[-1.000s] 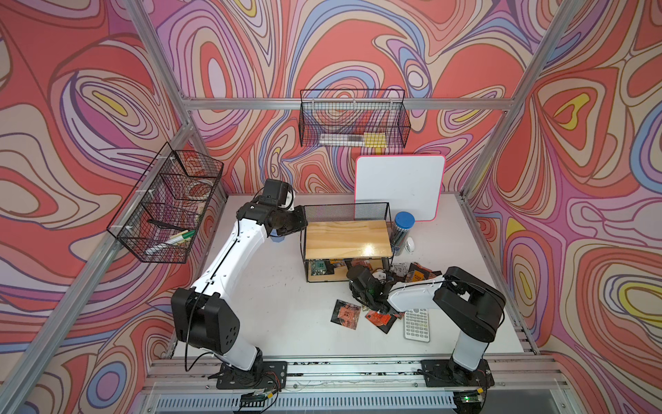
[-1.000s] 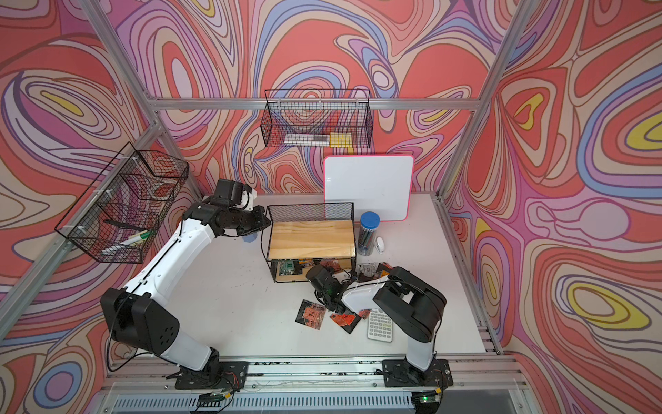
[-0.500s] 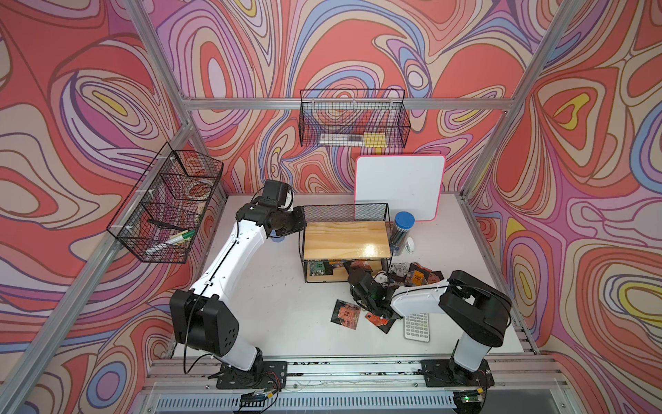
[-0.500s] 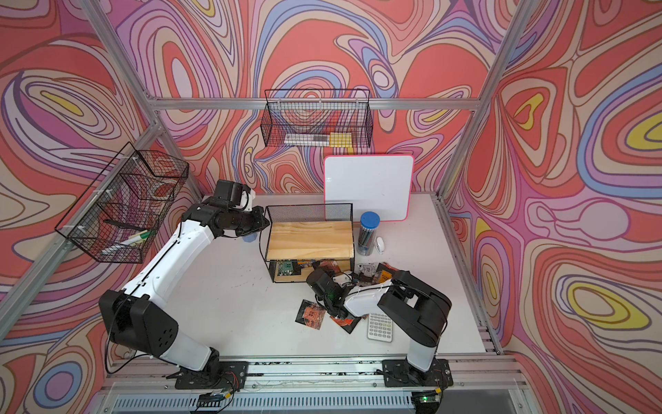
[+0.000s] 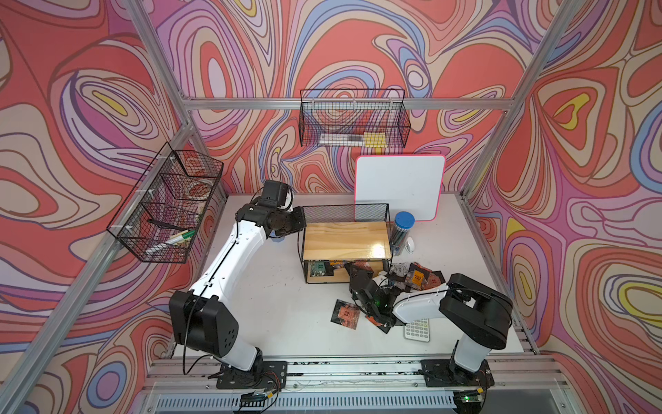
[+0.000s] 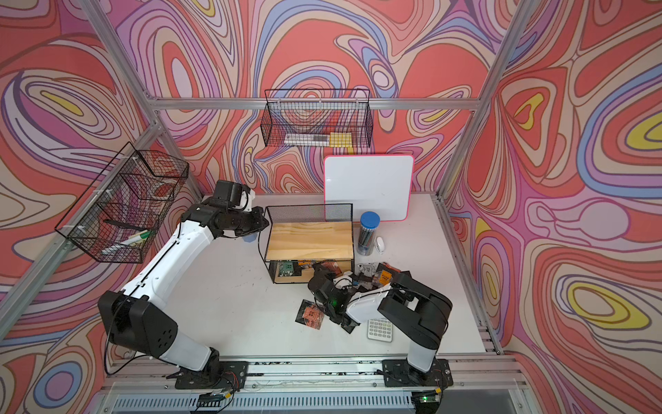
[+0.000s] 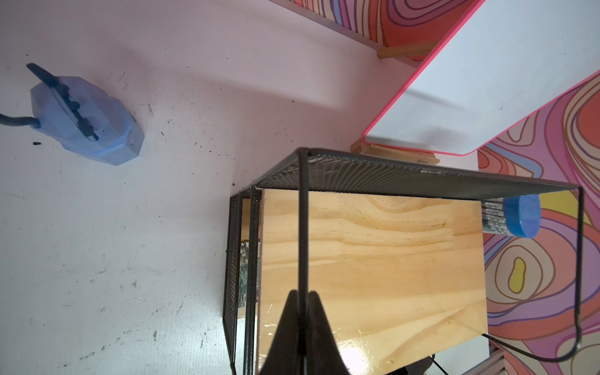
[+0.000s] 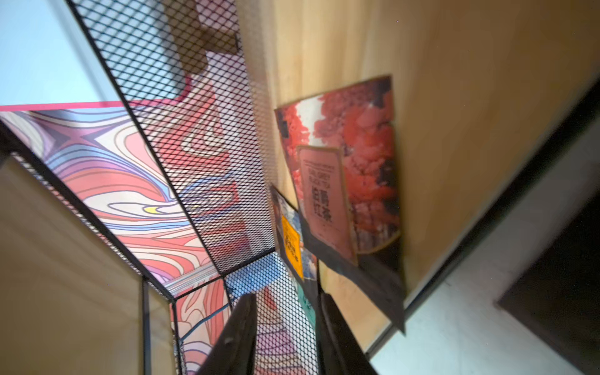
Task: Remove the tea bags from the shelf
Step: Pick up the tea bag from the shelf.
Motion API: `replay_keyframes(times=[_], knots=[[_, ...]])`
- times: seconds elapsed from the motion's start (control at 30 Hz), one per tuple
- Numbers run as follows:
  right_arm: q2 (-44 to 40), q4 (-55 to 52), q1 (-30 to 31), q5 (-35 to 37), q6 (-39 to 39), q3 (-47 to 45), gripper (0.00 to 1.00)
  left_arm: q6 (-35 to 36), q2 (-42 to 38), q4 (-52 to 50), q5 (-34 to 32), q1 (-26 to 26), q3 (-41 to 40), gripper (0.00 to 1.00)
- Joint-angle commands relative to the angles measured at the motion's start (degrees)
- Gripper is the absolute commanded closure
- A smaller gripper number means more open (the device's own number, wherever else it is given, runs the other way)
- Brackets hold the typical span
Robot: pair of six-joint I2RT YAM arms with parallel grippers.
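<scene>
Only the right arm has shifted: its forearm has sunk slightly toward the near edge, while its gripper stays at the mouth of the lower tier and the left arm has not budged.

Two arms work on one shelf (image 5: 345,240), which stands mid-table with its two wooden boards open toward the near side. The left gripper (image 7: 303,302) is clamped tight on the thin wire rail at the shelf's left end, probably to pin the light rack so it cannot slide while sachets are dragged out. The right gripper (image 8: 287,300) reaches in low from the near right. Its jaws are apart with nothing clearly between them. It is lined up with the lower board because that is where the remaining tea bags (image 8: 344,181) lie; the upper board holds none.

Three show on that board. A red-labelled one lies at the right with a dark corner poking past the front edge. An orange-labelled one (image 8: 290,240) sits behind it, and a green one (image 5: 317,269) lies toward the left.

Off the shelf, a heap (image 5: 417,277) lies on the table just to its right, overlapping too much for a sure count, perhaps five. One more sachet (image 5: 345,314) lies flat nearer the front, and another dark one (image 5: 381,324) shows partly under the right arm, beside the single white calculator (image 5: 417,328).
</scene>
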Motion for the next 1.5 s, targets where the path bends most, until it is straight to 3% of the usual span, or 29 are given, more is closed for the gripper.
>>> replay_keyframes(times=[0.0,0.27,0.5,0.77,0.9,1.0,1.47], knots=[[0.73,4.67,0.83,5.11,11.39,-1.74,0.65,0.2,-0.11,-3.21,-3.23,0.82,-1.34,0.95],[7.98,22.11,2.2,8.25,6.71,-6.21,0.61,-0.11,-0.2,-3.21,-3.97,0.82,-1.5,0.96],[5.82,22.91,5.87,9.52,5.3,-7.89,0.6,-0.48,-0.08,-3.3,-3.79,0.82,-1.15,0.96],[-1.94,11.73,7.94,9.71,6.82,-9.58,0.56,-0.3,-0.27,-3.38,-3.93,0.82,-1.33,0.96],[-6.23,-0.63,7.96,6.11,9.34,-7.98,0.44,-0.18,-0.44,-3.44,-3.95,0.82,-1.42,0.96],[-8.28,-8.3,7.96,4.52,10.91,-6.84,0.41,-0.06,-0.38,-3.38,-3.91,0.82,-1.42,0.96],[2.81,0.79,6.78,2.77,13.39,-6.42,0.43,0.5,-0.24,-3.46,-3.86,0.82,-1.33,0.96]])
